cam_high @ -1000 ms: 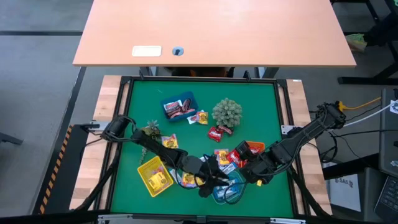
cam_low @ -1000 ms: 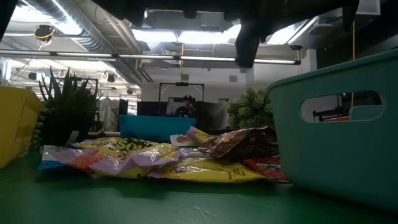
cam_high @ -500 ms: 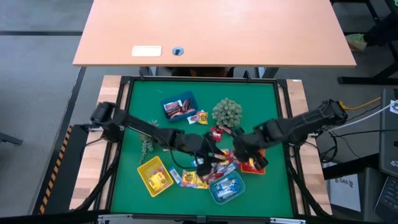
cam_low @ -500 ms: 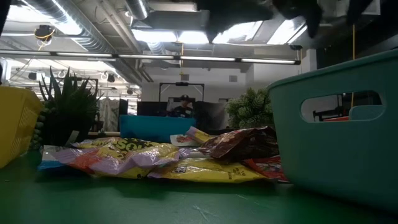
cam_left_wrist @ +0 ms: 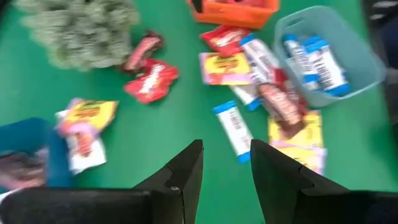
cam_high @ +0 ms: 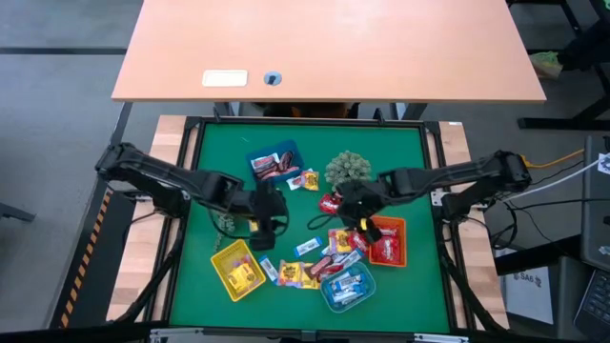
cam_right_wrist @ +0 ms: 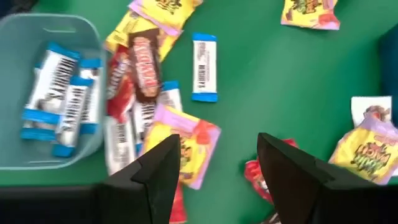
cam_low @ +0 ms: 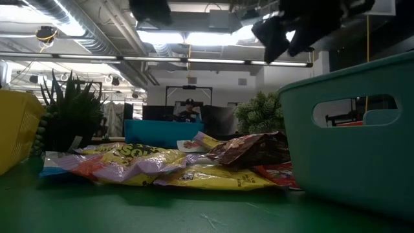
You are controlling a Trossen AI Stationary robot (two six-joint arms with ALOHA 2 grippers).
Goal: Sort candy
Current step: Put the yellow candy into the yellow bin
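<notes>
Two end effectors hang over the middle of the green worktop (cam_high: 400, 152), each with fingers spread and nothing between them. The left end effector (cam_high: 264, 232) is just left of the loose candy (cam_high: 338, 238); the right end effector (cam_high: 355, 217) is at the heap's far-right edge, beside the larger plant (cam_high: 348, 171).

This looks like a pause between picks. A lone blue-and-white bar (cam_high: 307, 247) lies apart from the heap, between the two end effectors, and seems the easiest target. The next move would call for a straight descent over it, fingers astride its narrow width, then a carry to the teal tray (cam_high: 325, 292) at the near edge, which already holds several such bars.

Counted, there are four trays: teal, yellow (cam_high: 221, 265) near left, orange (cam_high: 398, 225) right, blue (cam_high: 255, 154) far. There are two plants, the smaller (cam_high: 227, 221) by the left arm. Roughly a dozen sweets lie loose — they overlap too much for an exact count.
</notes>
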